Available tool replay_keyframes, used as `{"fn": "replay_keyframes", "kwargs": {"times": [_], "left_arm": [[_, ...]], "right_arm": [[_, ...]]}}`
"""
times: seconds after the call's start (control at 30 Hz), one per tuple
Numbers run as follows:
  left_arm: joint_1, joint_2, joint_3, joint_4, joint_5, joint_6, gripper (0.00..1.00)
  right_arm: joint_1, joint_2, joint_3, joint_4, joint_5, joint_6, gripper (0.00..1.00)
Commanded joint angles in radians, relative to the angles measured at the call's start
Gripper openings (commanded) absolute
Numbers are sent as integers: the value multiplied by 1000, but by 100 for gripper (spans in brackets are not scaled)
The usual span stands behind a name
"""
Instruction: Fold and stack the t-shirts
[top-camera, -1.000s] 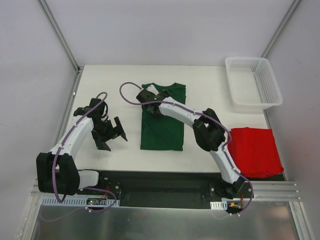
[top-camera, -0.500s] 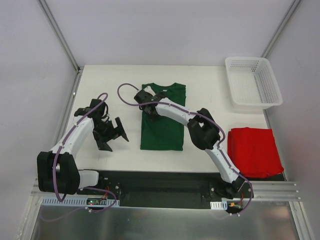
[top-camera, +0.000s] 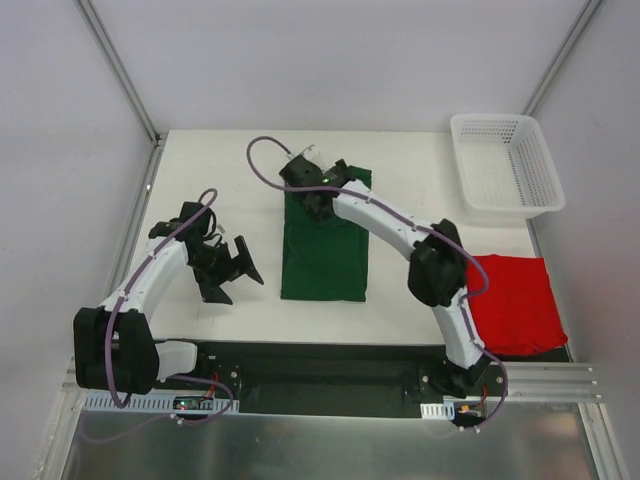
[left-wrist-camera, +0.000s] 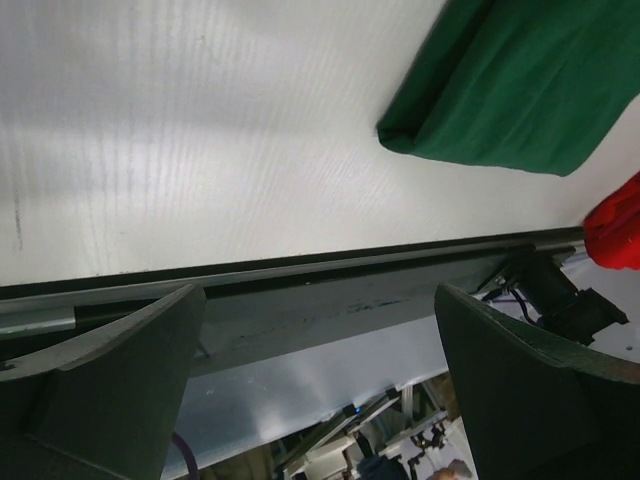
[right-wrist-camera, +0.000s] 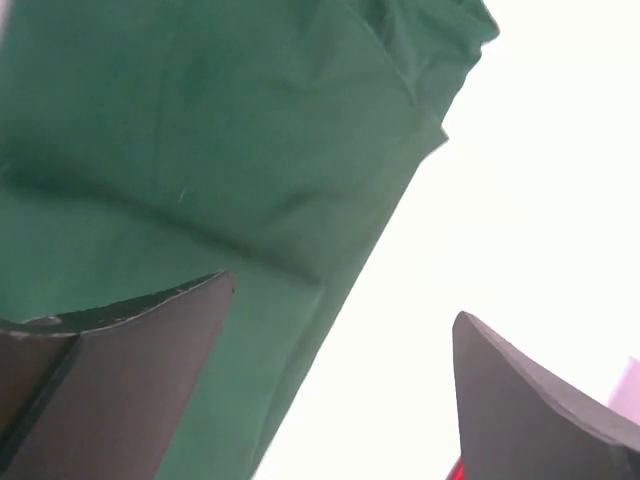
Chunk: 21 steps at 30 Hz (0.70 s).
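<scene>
A green t-shirt (top-camera: 322, 250), folded into a long strip, lies at the table's middle. To the right, near the front edge, sits a folded red t-shirt (top-camera: 512, 302). My right gripper (top-camera: 322, 192) hovers open over the far, collar end of the green shirt (right-wrist-camera: 200, 150), nothing between its fingers (right-wrist-camera: 120, 360). My left gripper (top-camera: 240, 270) is open and empty left of the green shirt's near end, apart from it. In the left wrist view the green shirt's near corner (left-wrist-camera: 500, 90) shows at upper right and the red shirt (left-wrist-camera: 615, 225) at the right edge.
A white plastic basket (top-camera: 505, 165) stands at the back right corner. The right arm's forearm and elbow (top-camera: 435, 265) stretch between the green and red shirts. The table's black front rail (left-wrist-camera: 300, 290) runs under the left gripper's view.
The right gripper has shifted toward the shirt's far end and its elbow has swung right, covering the red shirt's left edge. The left gripper has drifted slightly nearer and rightward.
</scene>
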Motion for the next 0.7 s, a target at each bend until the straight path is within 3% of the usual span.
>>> {"fn": "replay_keyframes", "kwargs": {"times": [0.0, 0.03, 0.1, 0.13, 0.23, 0.37, 0.5, 0.67], "left_arm": [[-3, 74, 23, 81, 182, 49, 99], [-3, 102, 15, 109, 221, 54, 99], [-3, 117, -17, 213, 287, 46, 99], [-3, 122, -26, 247, 330, 40, 99], [-3, 128, -43, 337, 377, 51, 99], [-2, 165, -69, 460, 512, 61, 99], [-2, 249, -69, 539, 565, 49, 99], [-2, 346, -63, 549, 559, 63, 99]], "right_arm": [[-104, -278, -111, -191, -384, 144, 98], [-136, -321, -277, -141, -590, 167, 98], [-240, -496, -502, -27, -772, 226, 99], [-280, -555, -691, 86, -952, 247, 99], [-392, -706, -881, 243, -1202, 299, 99], [-440, -737, -1048, 326, -1392, 307, 99], [-478, -751, -1202, 568, -1537, 428, 99], [-509, -771, -1297, 642, -1542, 441, 97]]}}
